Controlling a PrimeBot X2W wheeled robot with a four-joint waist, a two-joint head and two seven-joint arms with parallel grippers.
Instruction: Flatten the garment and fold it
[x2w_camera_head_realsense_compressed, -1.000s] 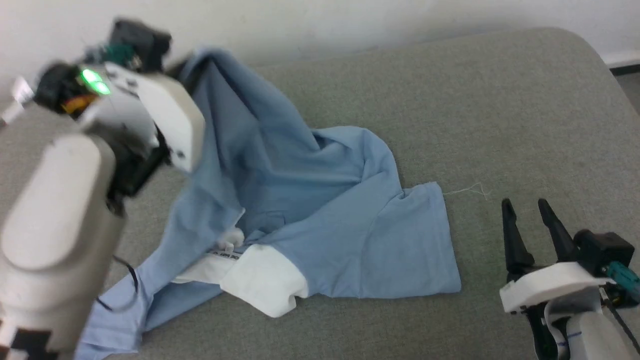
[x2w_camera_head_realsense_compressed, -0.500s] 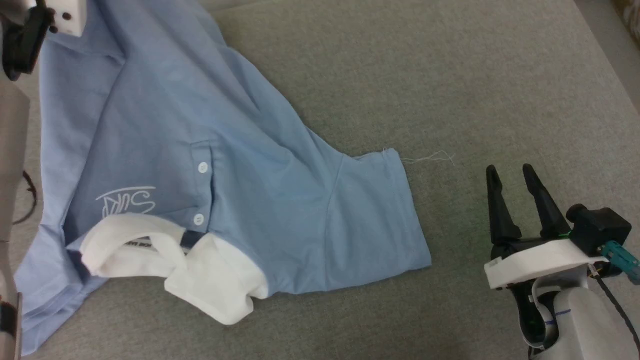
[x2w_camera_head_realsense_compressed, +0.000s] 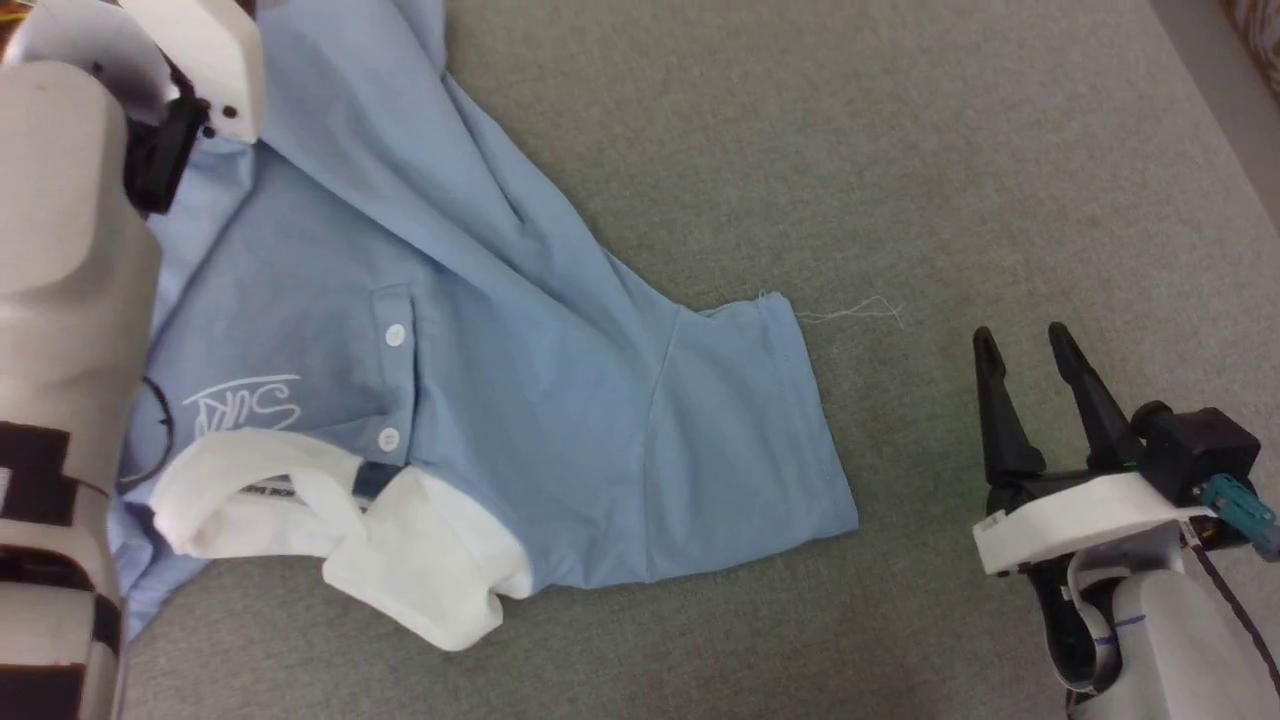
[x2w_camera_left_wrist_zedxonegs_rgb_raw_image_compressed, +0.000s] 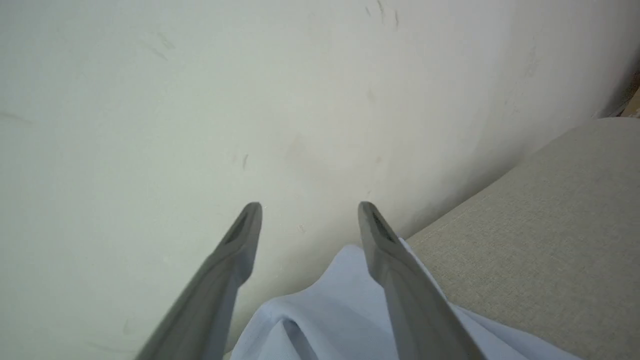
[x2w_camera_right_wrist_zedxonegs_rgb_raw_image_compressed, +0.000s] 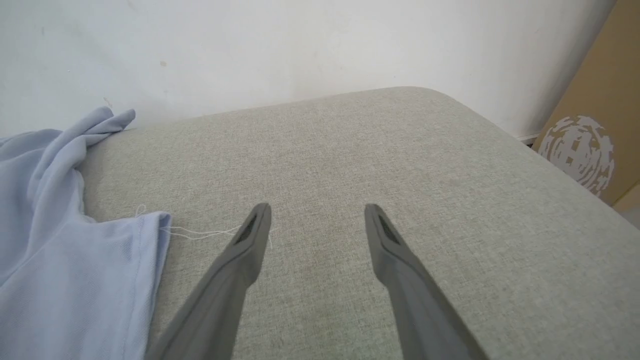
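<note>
Plainly, the garment (x2w_camera_head_realsense_compressed: 520, 380) lies face up on the grey cushion (x2w_camera_head_realsense_compressed: 900, 150), collar (x2w_camera_head_realsense_compressed: 400, 540) nearest the robot. Its far end is bunched by the wall (x2w_camera_left_wrist_zedxonegs_rgb_raw_image_compressed: 250, 100) beneath the left gripper (x2w_camera_left_wrist_zedxonegs_rgb_raw_image_compressed: 310, 210), whose fingers are spread with nothing between them. The right gripper (x2w_camera_head_realsense_compressed: 1030, 345) is likewise spread and empty, well apart from the near sleeve. The risk, I judge, is a careless regrasp pinching two layers of that bunched cloth, dragging the body askew and folding the rumpled collar's creases in.
</note>
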